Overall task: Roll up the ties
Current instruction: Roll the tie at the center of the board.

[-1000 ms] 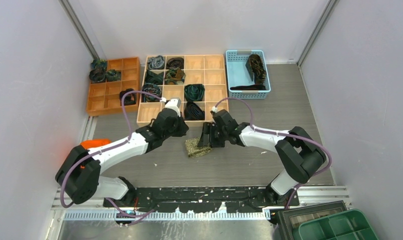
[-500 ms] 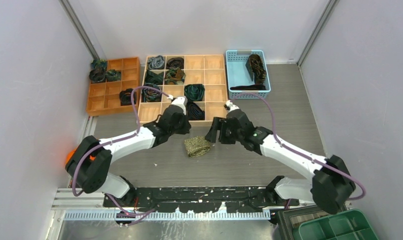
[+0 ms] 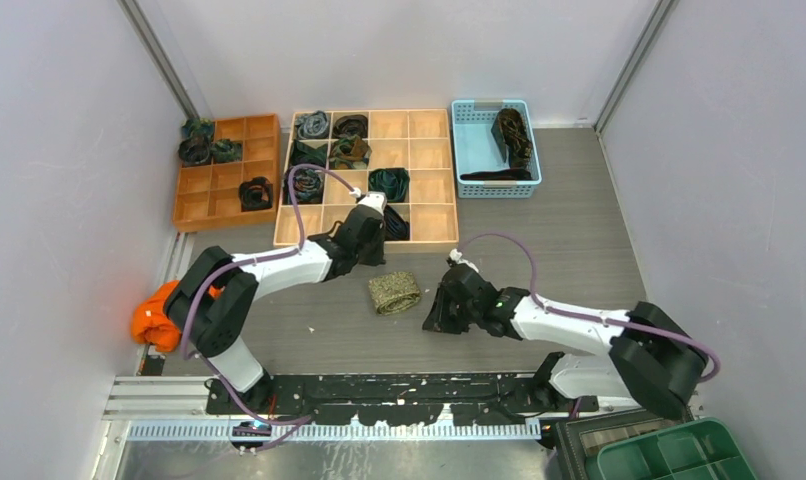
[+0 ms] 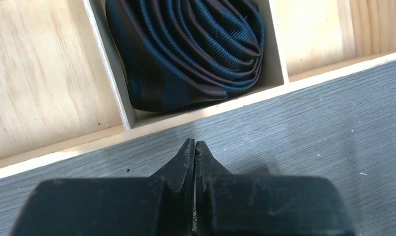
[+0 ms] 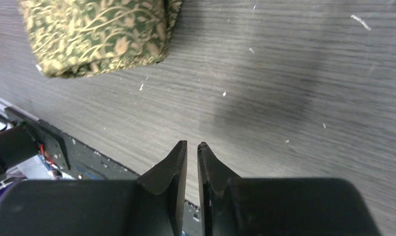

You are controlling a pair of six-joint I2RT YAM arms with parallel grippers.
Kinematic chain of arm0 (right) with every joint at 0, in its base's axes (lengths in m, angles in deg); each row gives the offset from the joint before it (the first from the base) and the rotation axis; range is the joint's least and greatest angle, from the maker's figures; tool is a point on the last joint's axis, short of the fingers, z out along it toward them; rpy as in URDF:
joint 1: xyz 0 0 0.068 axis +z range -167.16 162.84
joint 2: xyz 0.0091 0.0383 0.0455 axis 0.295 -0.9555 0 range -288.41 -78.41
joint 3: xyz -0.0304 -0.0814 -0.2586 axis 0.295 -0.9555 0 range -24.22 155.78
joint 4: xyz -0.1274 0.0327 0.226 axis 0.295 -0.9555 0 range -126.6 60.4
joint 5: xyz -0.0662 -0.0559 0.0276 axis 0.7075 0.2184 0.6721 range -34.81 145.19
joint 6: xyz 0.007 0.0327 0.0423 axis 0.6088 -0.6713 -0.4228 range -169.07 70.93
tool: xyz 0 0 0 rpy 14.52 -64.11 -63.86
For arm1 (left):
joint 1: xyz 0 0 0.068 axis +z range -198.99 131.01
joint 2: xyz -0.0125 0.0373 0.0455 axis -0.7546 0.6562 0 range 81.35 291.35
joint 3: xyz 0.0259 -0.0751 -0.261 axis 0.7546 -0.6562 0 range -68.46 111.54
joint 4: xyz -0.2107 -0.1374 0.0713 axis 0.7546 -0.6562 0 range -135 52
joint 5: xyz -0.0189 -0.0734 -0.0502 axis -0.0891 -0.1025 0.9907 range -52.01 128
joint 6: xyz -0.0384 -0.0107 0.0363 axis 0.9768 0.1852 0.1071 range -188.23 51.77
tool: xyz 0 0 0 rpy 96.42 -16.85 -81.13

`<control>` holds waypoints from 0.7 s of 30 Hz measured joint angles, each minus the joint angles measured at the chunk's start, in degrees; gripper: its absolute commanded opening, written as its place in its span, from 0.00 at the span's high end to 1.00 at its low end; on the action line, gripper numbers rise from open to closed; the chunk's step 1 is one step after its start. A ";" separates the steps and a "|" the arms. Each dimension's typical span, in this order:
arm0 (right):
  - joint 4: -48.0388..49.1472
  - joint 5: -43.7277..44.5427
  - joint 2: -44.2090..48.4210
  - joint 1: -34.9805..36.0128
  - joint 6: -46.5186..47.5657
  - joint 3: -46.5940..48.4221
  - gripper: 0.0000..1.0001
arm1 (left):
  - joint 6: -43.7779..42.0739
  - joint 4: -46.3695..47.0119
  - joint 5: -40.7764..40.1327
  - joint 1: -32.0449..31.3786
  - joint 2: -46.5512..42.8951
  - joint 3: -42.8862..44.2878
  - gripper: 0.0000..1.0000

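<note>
The olive-gold tie (image 3: pixel 394 292) lies as a coil on the grey table between the arms; it also shows at the top left of the right wrist view (image 5: pixel 98 34). My right gripper (image 3: pixel 433 320) (image 5: pixel 192 145) is just right of the coil, low over the table, shut and empty. My left gripper (image 3: pixel 372 230) (image 4: pixel 195 143) is shut and empty at the front edge of the wooden box (image 3: pixel 429 125). It points at a coiled dark blue-brown tie (image 4: pixel 191 49) in a compartment. Several more coiled ties fill other compartments.
An orange tray (image 3: pixel 214 185) with a few coiled ties sits at the back left. A blue basket (image 3: pixel 474 150) at the back right holds dark ties (image 3: pixel 512 135). An orange cloth (image 3: pixel 159 315) lies at the left edge, a green bin (image 3: pixel 679 455) at the near right.
My right gripper has pulled back from the olive-gold coil toward the near edge. My left gripper has moved down at the box front. The coil stays where it was.
</note>
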 measured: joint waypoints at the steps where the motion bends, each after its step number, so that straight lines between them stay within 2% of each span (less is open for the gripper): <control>1: 1.11 0.17 -1.46 0.20 -0.35 0.02 0.82 | 0.02 0.00 0.02 0.00 0.11 -0.22 1.00; 8: 4.81 1.27 -9.55 0.24 -1.16 2.16 0.83 | 1.53 0.55 1.79 0.00 0.02 -4.90 1.00; 21: 2.89 2.78 -21.79 -1.97 5.95 16.11 0.83 | 6.75 7.37 5.29 0.00 -5.97 -15.63 1.00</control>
